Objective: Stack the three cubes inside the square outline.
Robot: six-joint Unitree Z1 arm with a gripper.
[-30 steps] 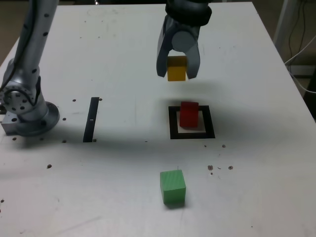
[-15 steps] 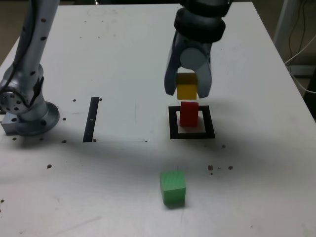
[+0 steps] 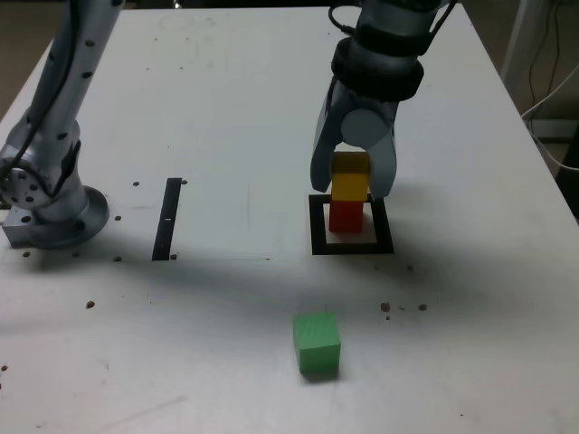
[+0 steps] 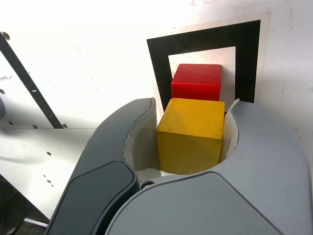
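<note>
coming down from above, the grey two-fingered tool (image 3: 354,177), pinched on the solid yellow cube (image 3: 350,177), now brings it close over the small red block (image 3: 346,218) inside the black square frame (image 3: 317,237), so stacking seems near, the pale green cube (image 3: 317,344) waiting apart.

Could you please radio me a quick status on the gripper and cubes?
Gripper shut on yellow cube, near red cube. Red inside square outline. Green cube outside it, not stacked.
</note>
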